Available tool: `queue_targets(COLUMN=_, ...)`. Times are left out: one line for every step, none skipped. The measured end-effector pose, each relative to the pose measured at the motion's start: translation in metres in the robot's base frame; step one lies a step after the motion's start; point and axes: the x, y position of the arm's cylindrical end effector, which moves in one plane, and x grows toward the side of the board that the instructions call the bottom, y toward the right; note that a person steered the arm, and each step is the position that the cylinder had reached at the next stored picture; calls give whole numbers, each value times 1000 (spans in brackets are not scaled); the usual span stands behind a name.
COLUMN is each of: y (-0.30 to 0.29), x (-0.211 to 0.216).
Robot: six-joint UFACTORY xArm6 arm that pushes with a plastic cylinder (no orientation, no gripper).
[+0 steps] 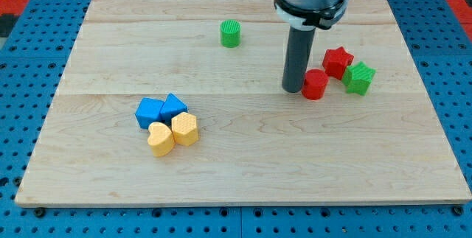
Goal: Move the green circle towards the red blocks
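The green circle (231, 33) stands alone near the view's top, left of the arm. The red blocks sit at the view's right: a red circle (316, 84) and a red star (338, 61) just above and right of it. A green star (359, 78) touches the red star on its right side. My tip (293, 88) rests on the wooden board (236, 164), right beside the red circle's left edge, touching or nearly so. The tip is well to the right of and below the green circle.
A cluster sits at the view's lower left: a blue cube (149, 111), a blue triangular block (174, 107), a yellow heart (160, 138) and a yellow hexagon-like block (185, 129). A blue pegboard (29, 61) surrounds the board.
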Motion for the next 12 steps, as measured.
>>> queue_targets(y=-33, x=7)
queue_targets(y=5, x=16)
queue_targets(y=41, x=8)
queue_targets(y=13, x=17)
queue_targets(y=-118, x=0)
queue_targets(y=-197, x=-79)
queue_targets(y=-192, x=-130)
queue_targets(y=-96, x=-152)
queue_targets(y=-111, x=-135)
queue_targets(y=-167, x=-151)
queue_targets(y=-123, x=-140)
queue_targets(y=-89, x=-116)
